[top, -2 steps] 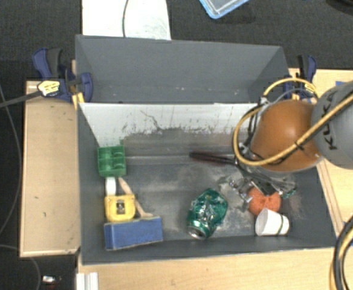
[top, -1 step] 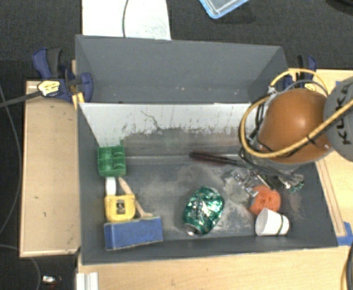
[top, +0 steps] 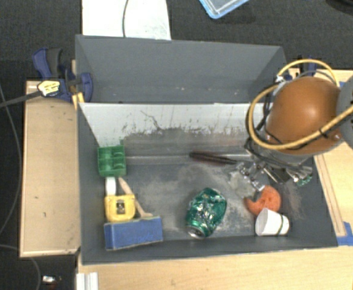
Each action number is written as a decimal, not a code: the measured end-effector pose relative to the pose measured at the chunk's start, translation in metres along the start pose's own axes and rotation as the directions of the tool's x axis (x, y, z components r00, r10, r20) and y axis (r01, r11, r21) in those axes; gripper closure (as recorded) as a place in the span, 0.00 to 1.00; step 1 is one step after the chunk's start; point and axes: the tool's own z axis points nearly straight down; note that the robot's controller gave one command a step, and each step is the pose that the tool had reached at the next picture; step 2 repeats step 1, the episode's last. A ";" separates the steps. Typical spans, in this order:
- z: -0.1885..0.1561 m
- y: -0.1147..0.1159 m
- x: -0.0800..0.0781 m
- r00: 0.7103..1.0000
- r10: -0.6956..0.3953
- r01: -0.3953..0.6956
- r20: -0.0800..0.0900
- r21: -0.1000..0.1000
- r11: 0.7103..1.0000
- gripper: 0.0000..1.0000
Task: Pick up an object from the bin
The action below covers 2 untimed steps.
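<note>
My gripper [top: 256, 177] hangs low at the right side of the bin, its metal parts showing under the arm's wrist. Just in front of it lies a small orange round thing [top: 267, 199], close to or touching the gripper's lower edge. A white cup-shaped piece [top: 271, 223] rests against the orange thing on its near side. A crushed green can [top: 205, 212] lies to the left of both, apart from the gripper. A thin dark stick [top: 216, 157] lies along the bin's back, reaching toward the gripper.
At the bin's left side stand a green block [top: 111, 160], a yellow tape measure [top: 119, 207] and a blue sponge [top: 133, 232] in the front left corner. Bare floor lies between these and the can.
</note>
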 end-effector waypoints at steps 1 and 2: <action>-0.030 -0.001 -0.001 1.000 0.002 -0.002 0.006 0.005 1.000 1.00; -0.030 -0.001 -0.001 1.000 0.002 -0.002 0.006 0.005 1.000 1.00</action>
